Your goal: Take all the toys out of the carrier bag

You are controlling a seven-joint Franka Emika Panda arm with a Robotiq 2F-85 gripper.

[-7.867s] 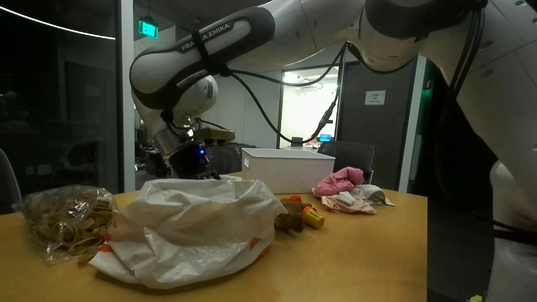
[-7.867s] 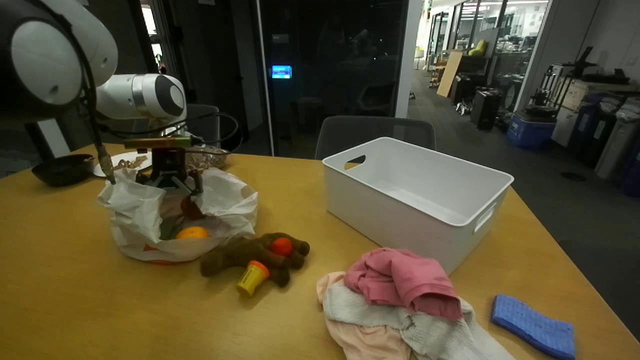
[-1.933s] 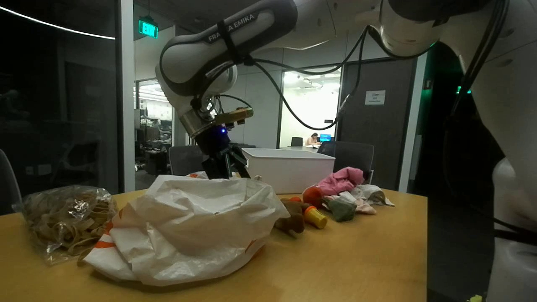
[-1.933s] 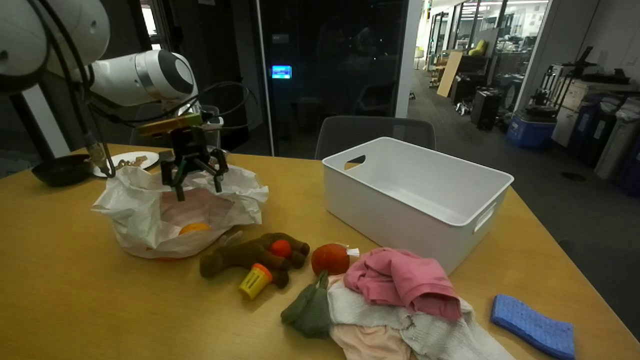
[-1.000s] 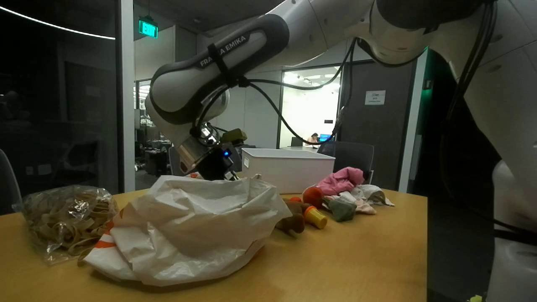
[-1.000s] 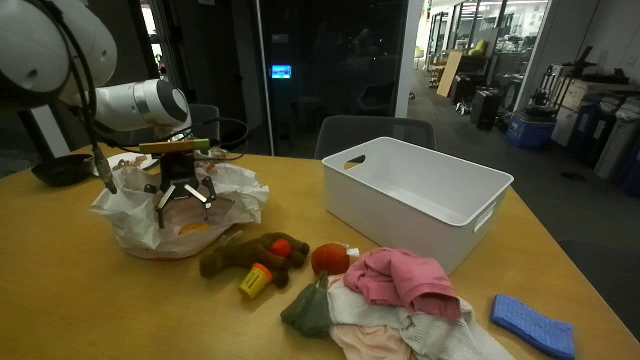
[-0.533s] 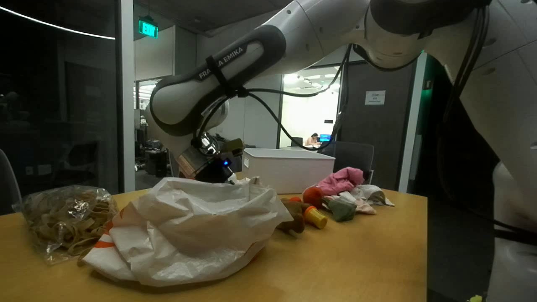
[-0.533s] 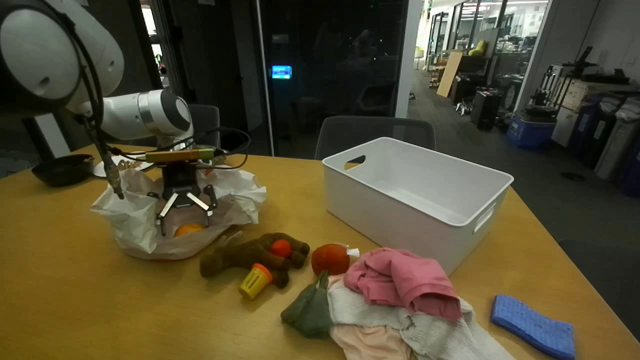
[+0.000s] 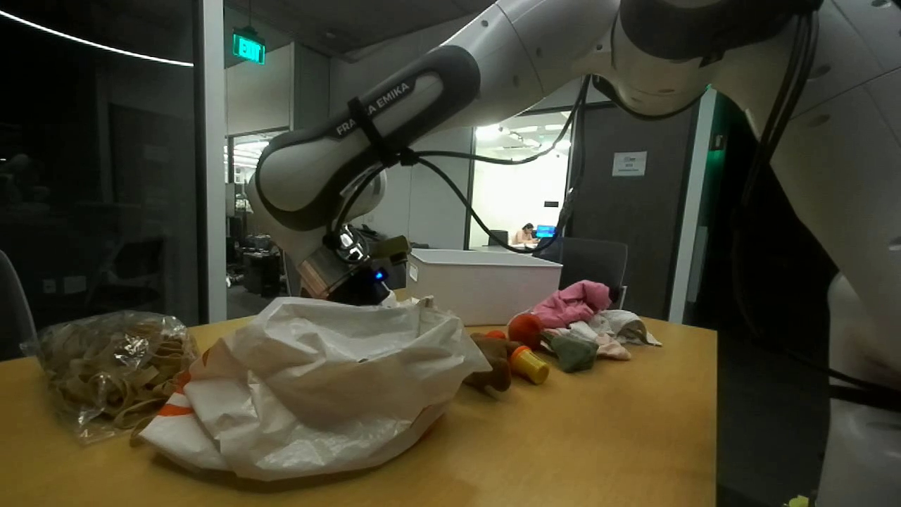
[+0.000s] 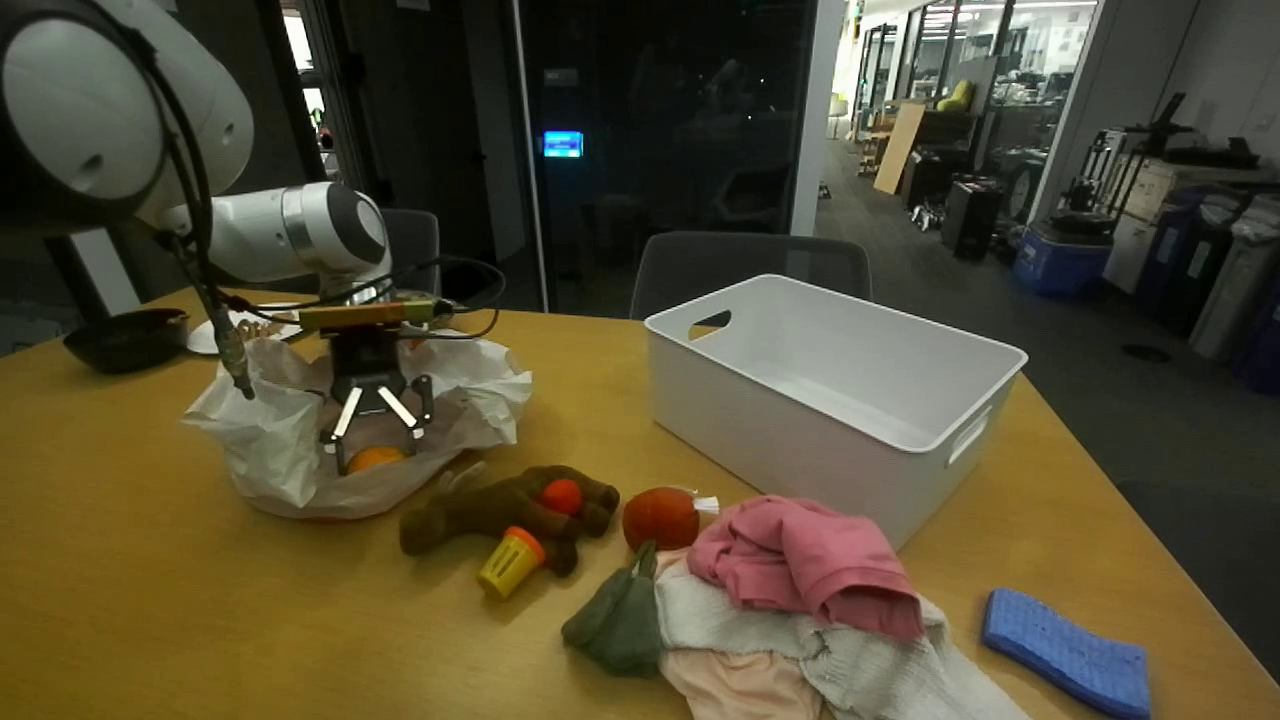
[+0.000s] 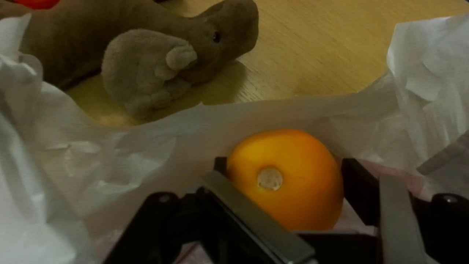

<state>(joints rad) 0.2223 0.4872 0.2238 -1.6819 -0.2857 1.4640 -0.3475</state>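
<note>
Toy fruit in carrier bag, plush animal just outside, bin behind cloths.

An exit sign, glass wall, chairs and a lit screen mark this as an office.

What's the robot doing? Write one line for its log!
end effector: straddling smooth round orange toy fruit, grip unclear | fruit: inside crumpled white plastic carrier bag | brown plush moose: outside bag | task: unfinished
</note>
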